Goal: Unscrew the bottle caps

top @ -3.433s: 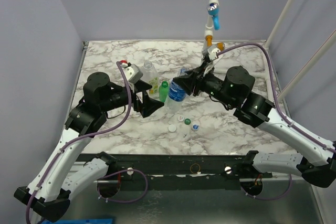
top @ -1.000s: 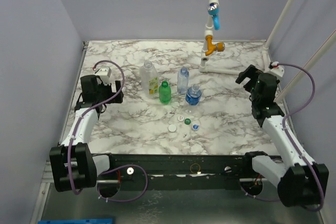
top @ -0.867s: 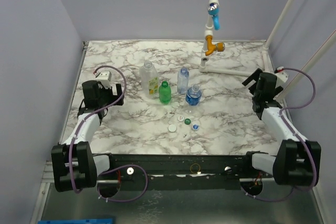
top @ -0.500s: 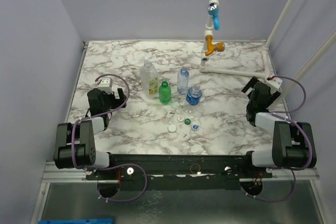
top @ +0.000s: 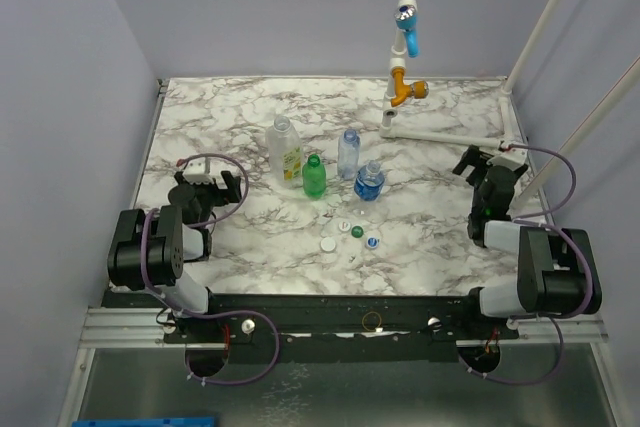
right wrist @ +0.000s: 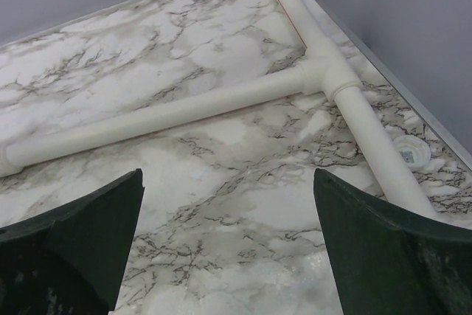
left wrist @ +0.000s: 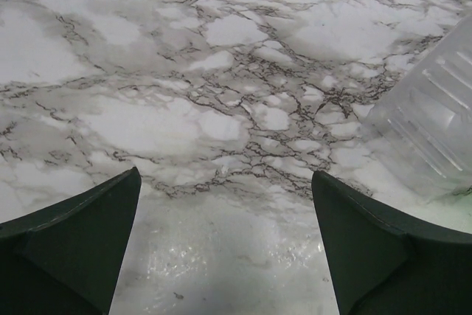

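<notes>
The left hand (left wrist: 228,245) and right hand (right wrist: 228,245) both gape wide, empty, over the bench (top: 440,237). Only the top view shows four bottles (top: 314,175) standing mid-bench with the caps (top: 357,231) lying loose nearby. The right wrist view shows a white pipe (right wrist: 192,108).

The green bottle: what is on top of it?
Nothing visible: the green bottle looks uncapped, and a green cap lies on the table before it. Its inside cannot be seen.
</notes>
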Motion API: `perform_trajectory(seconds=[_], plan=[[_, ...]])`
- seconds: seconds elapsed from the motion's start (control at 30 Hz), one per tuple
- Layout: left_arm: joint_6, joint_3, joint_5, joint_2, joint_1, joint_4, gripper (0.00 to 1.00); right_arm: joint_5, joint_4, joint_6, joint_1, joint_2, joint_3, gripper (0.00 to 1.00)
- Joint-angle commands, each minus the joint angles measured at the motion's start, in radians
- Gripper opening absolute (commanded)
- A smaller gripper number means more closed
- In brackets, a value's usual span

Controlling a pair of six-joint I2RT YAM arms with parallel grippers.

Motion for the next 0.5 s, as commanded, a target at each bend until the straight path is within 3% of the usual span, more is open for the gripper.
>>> perform_trajectory(seconds=[0.0, 0.07, 0.17, 0.23, 0.37, 0.47], plan=[[-0.035, -0.081, -0.052, 0.061, 0.003, 0.275, 0.99, -0.107, 0.128, -0.048, -0.007, -0.029, -0.074, 1.00], [-0.048, -0.118, -0.040, 0.142, 0.003, 0.458, 0.99, -0.109, 0.192, -0.050, -0.006, -0.014, -0.124, 1.00], [-0.039, -0.116, -0.059, 0.102, 0.003, 0.388, 0.99, -0.091, 0.294, -0.039, -0.007, 0.052, -0.161, 0.99], [-0.046, -0.115, -0.046, 0.128, 0.003, 0.432, 0.99, -0.100, 0.323, -0.041, -0.007, 0.123, -0.134, 1.00], [-0.039, -0.062, -0.026, 0.110, 0.004, 0.315, 0.99, -0.167, 0.520, -0.091, -0.006, 0.227, -0.182, 1.00], [-0.033, 0.046, -0.024, 0.105, -0.003, 0.092, 0.99, -0.137, 0.429, -0.060, -0.006, 0.226, -0.137, 1.00]])
